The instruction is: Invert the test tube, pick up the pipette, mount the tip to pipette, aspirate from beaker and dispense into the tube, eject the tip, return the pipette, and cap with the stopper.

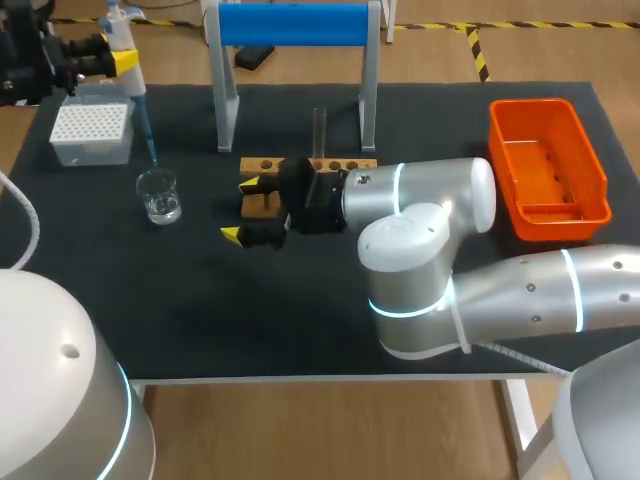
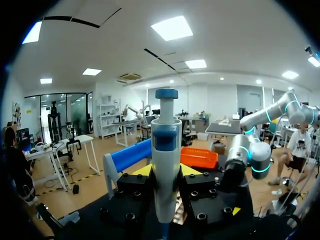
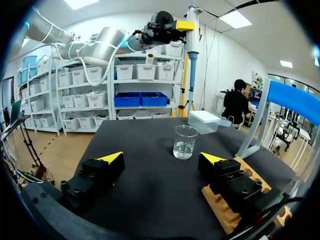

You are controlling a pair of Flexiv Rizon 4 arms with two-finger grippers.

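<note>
My left gripper (image 1: pixel 112 58) is shut on the white and blue pipette (image 1: pixel 128 72), holding it upright at the far left. The pipette's thin lower end hangs just above the glass beaker (image 1: pixel 160 195), which holds a little clear liquid. In the left wrist view the pipette (image 2: pixel 166 165) stands between the yellow tips of the left gripper (image 2: pixel 166 172). My right gripper (image 1: pixel 243 210) stands open and empty at the left end of the wooden rack (image 1: pixel 330 164). A clear test tube (image 1: pixel 320 130) stands upright in that rack. In the right wrist view the beaker (image 3: pixel 185 142) is ahead of the right gripper (image 3: pixel 162 159).
A white tip box (image 1: pixel 92 132) sits at the far left behind the beaker. A blue-topped stand (image 1: pixel 293 25) stands behind the rack. An orange bin (image 1: pixel 548 165) lies at the right. My right arm's elbow (image 1: pixel 420 250) fills the middle of the mat.
</note>
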